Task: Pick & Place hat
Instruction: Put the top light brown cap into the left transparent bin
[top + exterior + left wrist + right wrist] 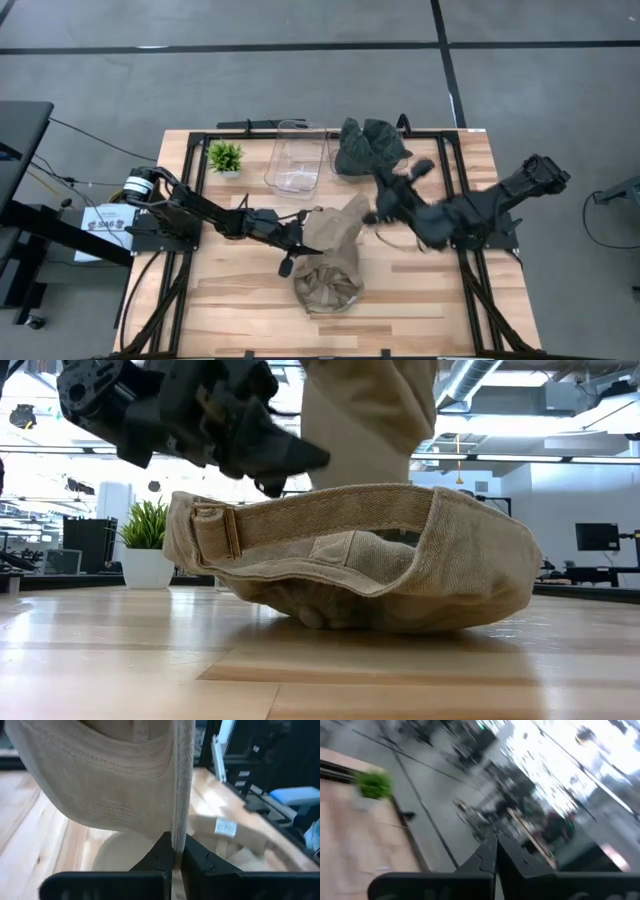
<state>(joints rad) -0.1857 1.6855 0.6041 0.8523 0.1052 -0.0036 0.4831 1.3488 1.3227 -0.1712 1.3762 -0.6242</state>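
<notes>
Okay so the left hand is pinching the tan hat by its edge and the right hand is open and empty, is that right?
Not quite. The right hand is empty but shut, as the right wrist view shows. The left hand does pinch the tan hat by its edge.

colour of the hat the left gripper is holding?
Tan: the hat pinched in the left gripper. Shows best in the left wrist view.

The hat (400, 560) is matt tan woven cloth with visible stitching. Under it, the tabletop (420, 300) is pale wood with a smooth, faintly glossy finish. Beyond the hat, a bin (296, 158) looks like clear glossy plastic.
</notes>
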